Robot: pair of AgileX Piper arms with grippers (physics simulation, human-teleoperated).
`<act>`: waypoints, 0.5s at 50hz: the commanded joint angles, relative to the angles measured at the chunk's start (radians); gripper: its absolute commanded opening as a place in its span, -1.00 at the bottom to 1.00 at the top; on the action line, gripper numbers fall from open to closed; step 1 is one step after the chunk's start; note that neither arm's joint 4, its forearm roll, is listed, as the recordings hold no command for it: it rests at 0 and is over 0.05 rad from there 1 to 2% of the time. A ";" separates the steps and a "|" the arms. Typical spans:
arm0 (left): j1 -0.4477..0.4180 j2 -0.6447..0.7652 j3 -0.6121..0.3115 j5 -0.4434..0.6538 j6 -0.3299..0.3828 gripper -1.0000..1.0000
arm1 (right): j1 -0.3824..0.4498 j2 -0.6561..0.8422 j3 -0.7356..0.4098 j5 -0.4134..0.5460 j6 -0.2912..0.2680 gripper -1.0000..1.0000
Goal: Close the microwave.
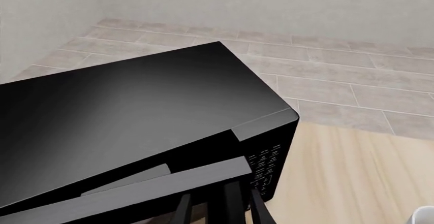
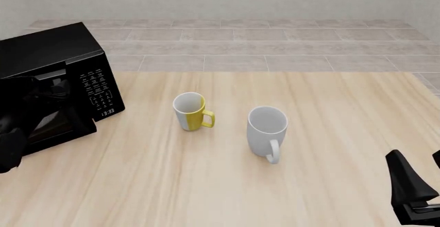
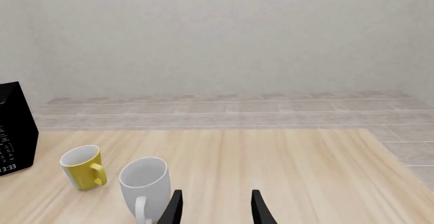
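- The left gripper (image 1: 218, 206) shows in its wrist view as slim, matte black fingers (image 1: 182, 211) set close to the upper edge of the door (image 1: 129, 196); whether they are released or clenched cannot be told.
- In the front view the left arm (image 2: 12, 149) is a dark rounded mass in front of the door glass at the table's left edge.
- The microwave (image 2: 51, 52) is a large glossy black box at the far left of the table, angled so its button panel (image 2: 96, 90) faces toward the middle.
- Its door stands slightly ajar, a thin wedge-shaped gap showing along the top edge in the left wrist view.
- The panel carries rows of small white labels and a tiny digital display low down.
- The right gripper (image 3: 215, 208) is released: two dark tapered fingers stand apart with bare table between them, low at the near right.
- The table (image 2: 330, 134) is pale wood with long, soft grain.
- A white mug (image 2: 266, 131) with a smooth cylindrical body and loop handle stands near the middle.
- A yellow-and-white mug (image 2: 190, 111), smaller, stands just to its left, apart from it.
- Beyond the table lie grey floor tiles (image 2: 261, 47) and a plain pale wall.
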 commanded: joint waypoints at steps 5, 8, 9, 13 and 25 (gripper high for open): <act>0.052 0.067 -0.104 0.034 0.066 1.00 | -0.001 0.000 0.000 -0.002 0.001 1.00; 0.052 0.072 -0.122 0.048 0.064 1.00 | -0.003 0.000 0.001 -0.002 0.001 1.00; 0.052 0.071 -0.126 0.052 0.064 1.00 | -0.003 0.000 0.001 -0.002 0.001 1.00; 0.048 0.065 -0.134 0.062 0.062 1.00 | -0.002 0.000 0.007 -0.007 0.002 1.00; 0.039 0.085 -0.167 0.085 0.071 1.00 | -0.001 0.000 0.004 -0.005 0.009 1.00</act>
